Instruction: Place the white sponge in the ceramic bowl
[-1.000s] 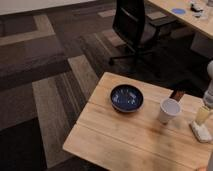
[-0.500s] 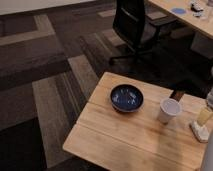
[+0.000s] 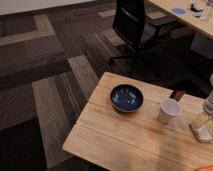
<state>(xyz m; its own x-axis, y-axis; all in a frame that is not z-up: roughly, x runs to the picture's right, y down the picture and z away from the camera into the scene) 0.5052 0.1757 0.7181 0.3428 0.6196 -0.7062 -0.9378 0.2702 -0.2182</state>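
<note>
1. My hand [image 3: 203, 120] is at the bench's [image 3: 120, 142] far right edge, partly out of view, spread apart, nothing clamped.
2. Sponge [image 3: 202, 134] lies on bench right under hand; can't tell if touching.
3. Blue bowl [image 3: 126, 97] sits near bench's back left corner, well apart from sponge.
4. White cup [image 3: 169, 110] upright btwn bowl & sponge.
5. Black chair [image 3: 132, 22] behind bench, on carpet.

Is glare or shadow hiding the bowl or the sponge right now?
Camera view: the light is soft and even on the table. The bowl shows only small pale glints inside, and its rim is plain to see. The sponge sits lit at the right edge, just below the gripper, which the frame edge cuts off. The carpet beyond the table is dimmer.
</note>
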